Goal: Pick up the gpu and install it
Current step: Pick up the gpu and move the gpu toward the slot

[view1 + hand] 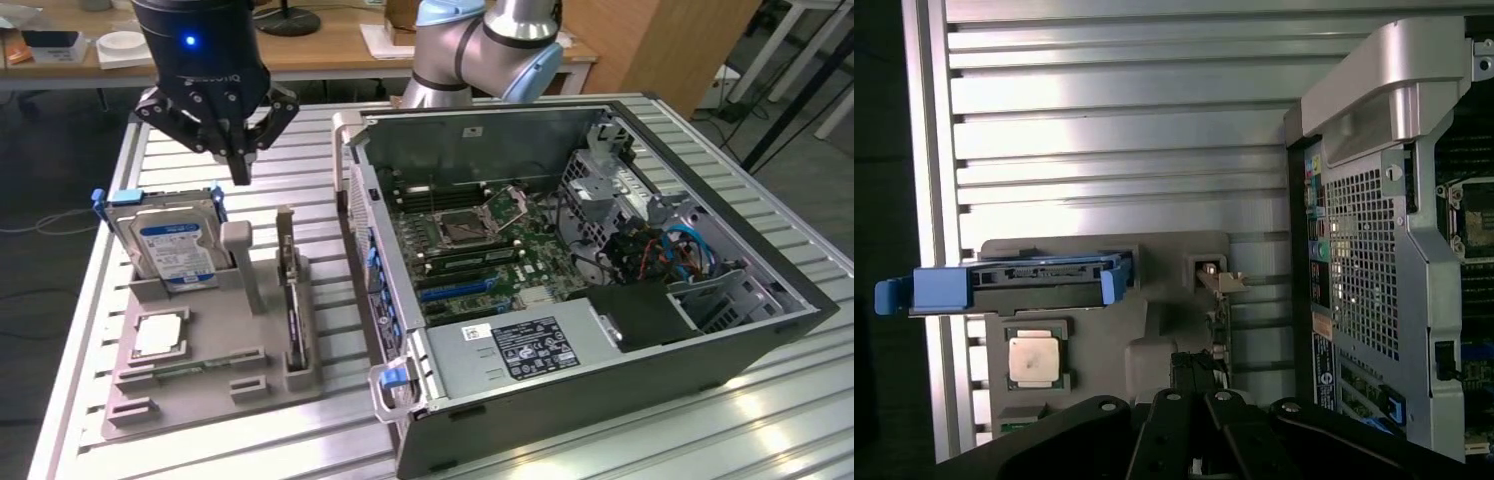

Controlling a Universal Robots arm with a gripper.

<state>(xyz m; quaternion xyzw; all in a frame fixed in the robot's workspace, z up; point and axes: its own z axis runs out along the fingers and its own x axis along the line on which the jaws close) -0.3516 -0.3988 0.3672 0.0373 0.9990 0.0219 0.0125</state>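
Hard drive (167,245): stands upright in the grey holder (200,400), below the gripper and off to the exterior view's left of its fingertips. A blue carrier clips around it, and the holder's posts keep it on edge so it can be taken from above.
Processor chip (158,335): lies flat in a shallow pocket of the same holder, lower again than the drive and farther from the fingertips.
Memory stick (184,368): narrow green strip in a groove near the holder's front edge, well apart from the gripper.
Gripper (242,172): hangs over the holder's back edge with its fingers pressed together to a point. It holds nothing and touches nothing.
Gpu (294,320): thin black card set on its long edge in a slot of the holder, its pale bracket end up toward the gripper. It sits below the fingertips and a little to the exterior view's right of them, untouched. Standing on edge, it offers its two flat faces to a pinch from above.
In the way: the holder's upright post rises just beside the card on the drive's side, so room for a finger there looks tight.
Computer case (534,130): lies open on the slatted table (320,440), beyond the card to the exterior view's right of the gripper.
Motherboard (467,235): faces up inside the case, with no card seated in it, so installation looks not yet begun.
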